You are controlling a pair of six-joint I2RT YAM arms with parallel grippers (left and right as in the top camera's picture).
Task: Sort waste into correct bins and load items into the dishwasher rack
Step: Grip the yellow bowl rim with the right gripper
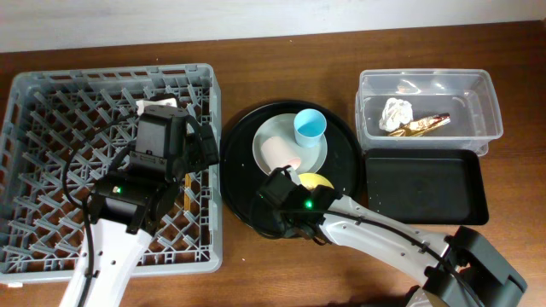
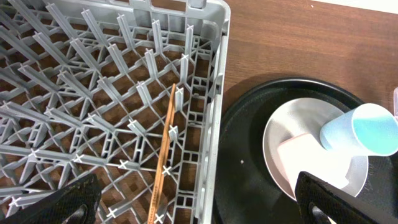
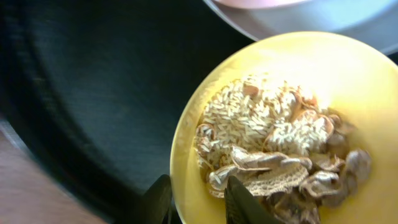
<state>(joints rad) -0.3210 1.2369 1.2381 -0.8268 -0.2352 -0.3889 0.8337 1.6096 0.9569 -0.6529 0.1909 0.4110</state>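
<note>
My right gripper straddles the near rim of the yellow bowl, one finger outside and one inside, shut on it. Beige food scraps fill the bowl. In the overhead view the bowl sits on the round black tray, below the pale plate carrying the pink cup and the light-blue cup. My left gripper hangs wide open over the right edge of the grey dishwasher rack. A wooden chopstick lies in that rack.
The clear tub at the back right holds a white napkin and a gold wrapper. The black rectangular tray lies in front of it. My right arm reaches in from the lower right corner.
</note>
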